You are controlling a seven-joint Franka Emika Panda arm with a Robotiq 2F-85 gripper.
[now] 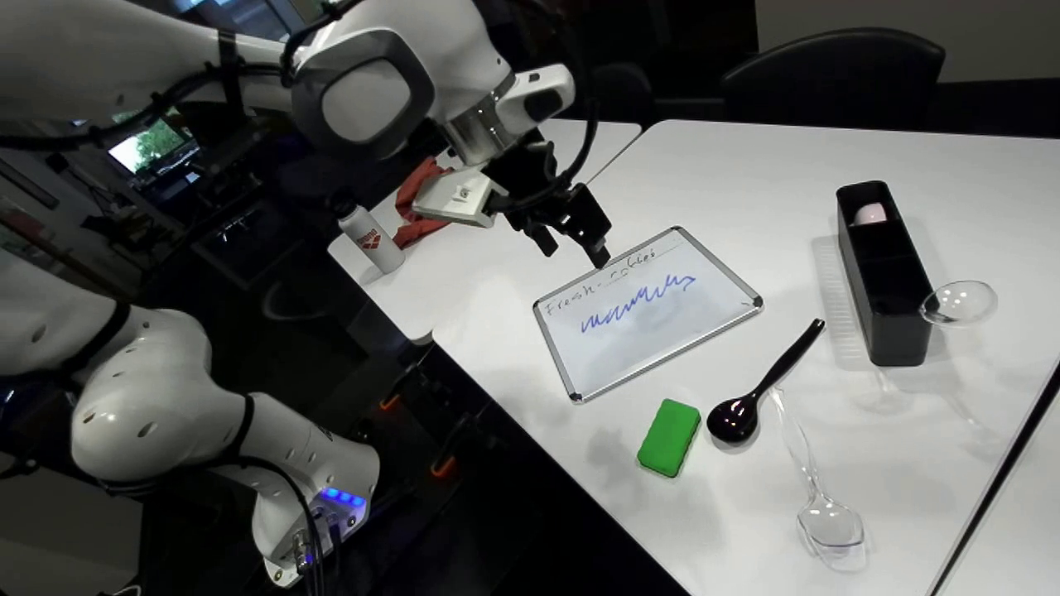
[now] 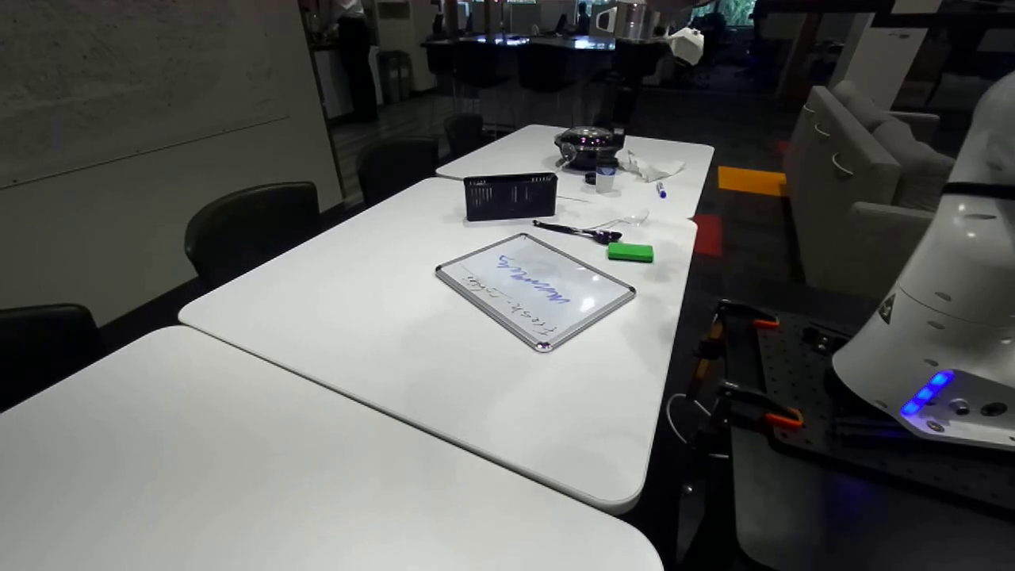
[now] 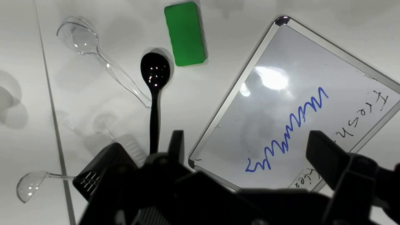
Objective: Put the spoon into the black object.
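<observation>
In an exterior view, the gripper (image 1: 571,247) hung above the whiteboard (image 1: 638,323), its fingers spread wide with nothing between them, presumably to straddle a thin handle. The black spoon (image 1: 768,382) lay flat on the table (image 1: 729,530), right of the whiteboard and well apart from the fingers. Its bowl sat just beside the green block (image 1: 669,437); the handle, pointing towards the black container (image 1: 898,341) at far right, was judged the freer grip, despite a clear spoon (image 1: 815,484) near it. The container's opening faced upward, favouring entry from above.
</observation>
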